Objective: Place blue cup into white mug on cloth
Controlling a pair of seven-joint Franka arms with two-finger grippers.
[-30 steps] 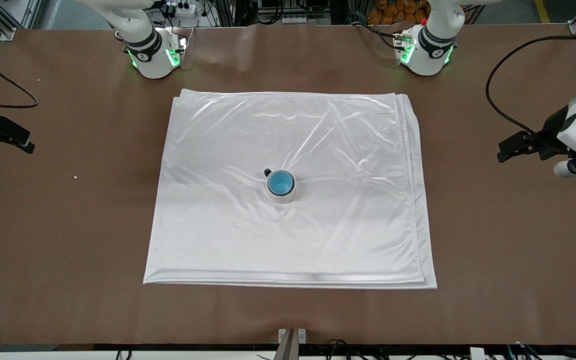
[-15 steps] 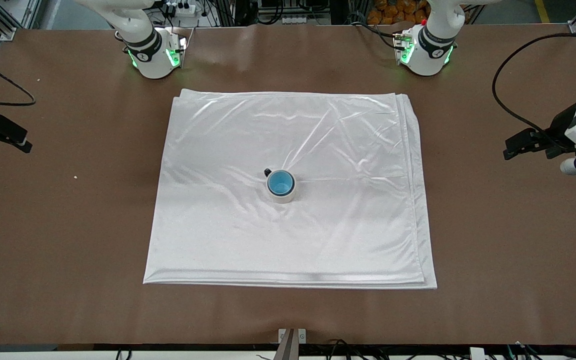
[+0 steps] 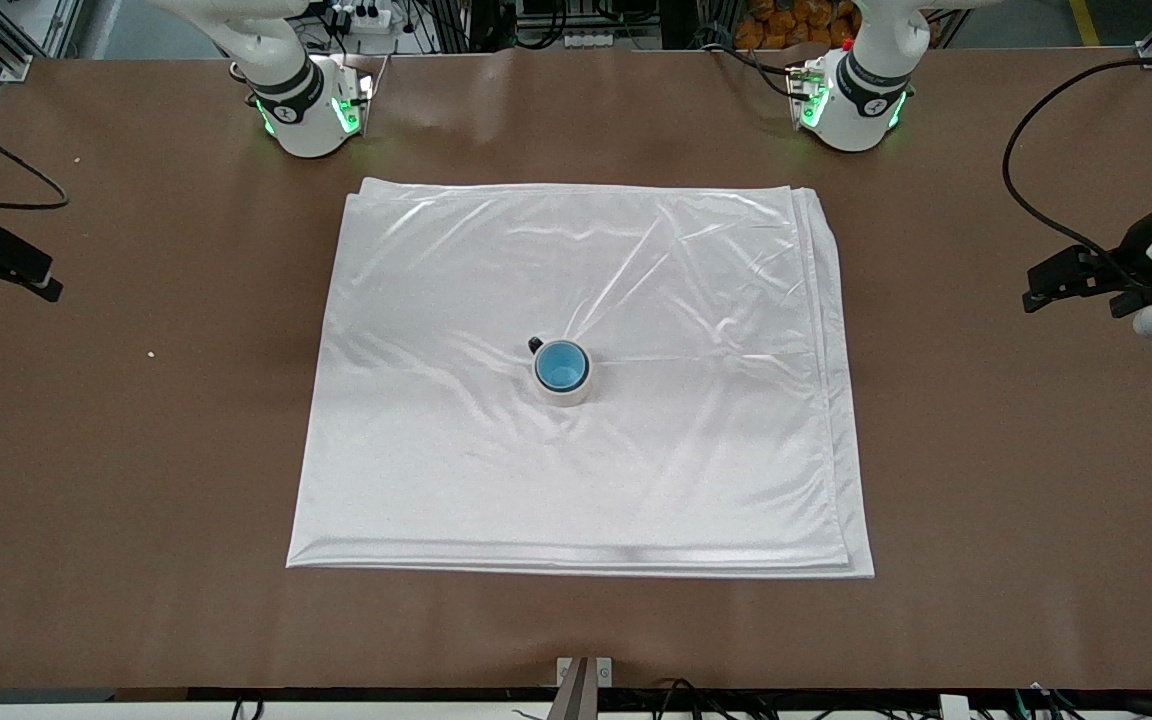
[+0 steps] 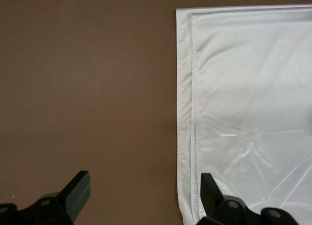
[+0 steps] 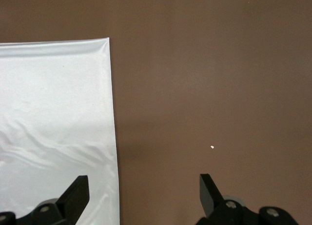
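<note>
The blue cup (image 3: 562, 365) sits upright inside the white mug (image 3: 564, 391), which stands near the middle of the cloth (image 3: 576, 480); the mug's dark handle nub (image 3: 535, 344) points toward the robots' bases. My left gripper (image 3: 1061, 282) is open and empty over bare table at the left arm's end, well clear of the cloth. In the left wrist view its gripper (image 4: 145, 191) hangs over the table beside the cloth's edge (image 4: 243, 88). My right gripper (image 3: 11, 272) is open and empty over bare table at the right arm's end. The right wrist view shows it (image 5: 144, 191) beside the cloth's corner (image 5: 53, 113).
The brown table (image 3: 986, 500) surrounds the cloth on all sides. A small white speck (image 3: 150, 352) lies on the table toward the right arm's end; it also shows in the right wrist view (image 5: 212, 147). Cables hang at both ends of the table.
The left gripper has drawn away from the cloth toward its own end of the table; the right one has hardly moved. The cup and mug have not moved.
</note>
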